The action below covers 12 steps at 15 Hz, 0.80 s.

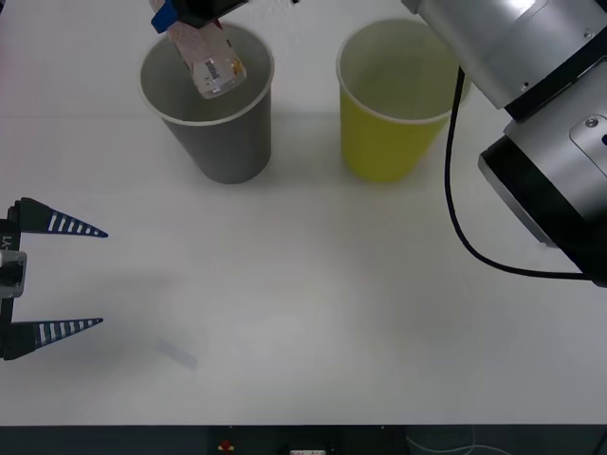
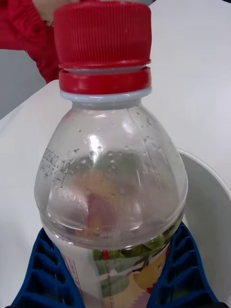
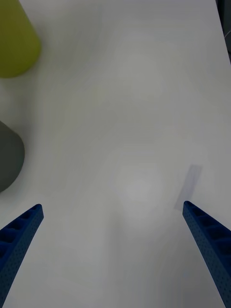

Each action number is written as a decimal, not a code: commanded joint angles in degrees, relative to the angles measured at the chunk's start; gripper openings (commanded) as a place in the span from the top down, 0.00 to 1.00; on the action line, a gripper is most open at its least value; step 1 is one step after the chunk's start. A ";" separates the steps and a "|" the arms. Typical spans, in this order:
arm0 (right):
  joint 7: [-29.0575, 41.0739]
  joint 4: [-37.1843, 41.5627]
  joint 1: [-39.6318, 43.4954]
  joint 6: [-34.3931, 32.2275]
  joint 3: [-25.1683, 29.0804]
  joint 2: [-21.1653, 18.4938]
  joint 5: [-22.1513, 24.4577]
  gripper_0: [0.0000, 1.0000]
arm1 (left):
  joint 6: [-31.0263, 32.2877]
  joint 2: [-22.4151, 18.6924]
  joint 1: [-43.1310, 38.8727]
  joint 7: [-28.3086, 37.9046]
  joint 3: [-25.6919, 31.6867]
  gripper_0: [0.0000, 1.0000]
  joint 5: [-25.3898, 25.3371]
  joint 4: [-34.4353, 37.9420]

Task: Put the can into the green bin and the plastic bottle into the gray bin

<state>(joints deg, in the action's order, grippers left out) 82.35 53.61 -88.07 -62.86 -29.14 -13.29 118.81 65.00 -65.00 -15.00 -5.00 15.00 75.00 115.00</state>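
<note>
A: Where is the right pincer in the front view?

B: At about 11 o'clock, at the far edge of the desk. It grips the plastic bottle, which hangs tilted over the mouth of the gray bin, its lower end inside the rim line. The right arm crosses in from 2 o'clock.

A: And the green bin?

B: Upright, just beside the gray one toward 3 o'clock, the two apart. The left pincer sits at 9 o'clock at the desk's edge, its two fingers spread wide, holding nothing. A pale strip of tape lies flat on the desk near 7 o'clock.

A: The right wrist view?

B: The right pincer is closed on the plastic bottle; a blue ribbed finger presses each side of the labelled body. The red cap points toward the camera. Droplets cling inside the clear shoulder. A white curved rim of the gray bin shows behind the bottle, and a red sleeve beyond the desk.

A: The left wrist view?

B: The left pincer is open over bare desk. The green bin and the gray bin stand at one side, and the tape lies near one fingertip.
</note>
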 commanded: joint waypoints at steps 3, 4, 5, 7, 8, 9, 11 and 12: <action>-0.08 0.00 0.00 0.11 -0.22 0.10 0.02 0.94 | 0.00 0.00 0.00 0.00 0.00 0.00 0.00 0.00; -0.08 0.00 0.00 0.28 -0.22 0.10 -0.07 0.53 | 0.00 0.00 0.00 0.00 0.00 0.00 0.00 0.00; -0.08 0.00 0.00 0.90 -0.22 0.10 -0.24 0.17 | 0.00 0.00 0.00 0.00 0.00 0.00 0.00 0.00; -0.26 0.00 0.00 2.30 -0.22 0.10 -0.42 0.00 | 0.00 0.00 0.00 0.00 0.00 0.00 0.00 0.00; -0.35 0.00 0.00 2.48 -0.22 0.10 -0.51 0.00 | 0.00 0.00 0.00 0.00 0.00 0.00 0.00 0.00; -0.35 0.00 0.00 2.57 -0.13 0.10 -0.68 0.00 | 0.00 0.00 0.00 0.00 0.00 0.00 0.00 0.00; -1.58 0.00 0.00 2.13 -0.13 -0.33 -1.47 0.00 | 0.00 0.00 0.00 0.00 0.00 0.00 0.00 0.00; -3.16 0.18 0.00 0.72 0.22 -1.30 -3.06 0.00 | 0.00 0.00 0.00 0.00 0.00 0.00 0.00 0.00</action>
<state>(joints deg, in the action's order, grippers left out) 80.26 53.66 -88.07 -61.18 -29.16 -13.92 116.83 65.00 -65.00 -15.00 -5.00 15.00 75.00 115.00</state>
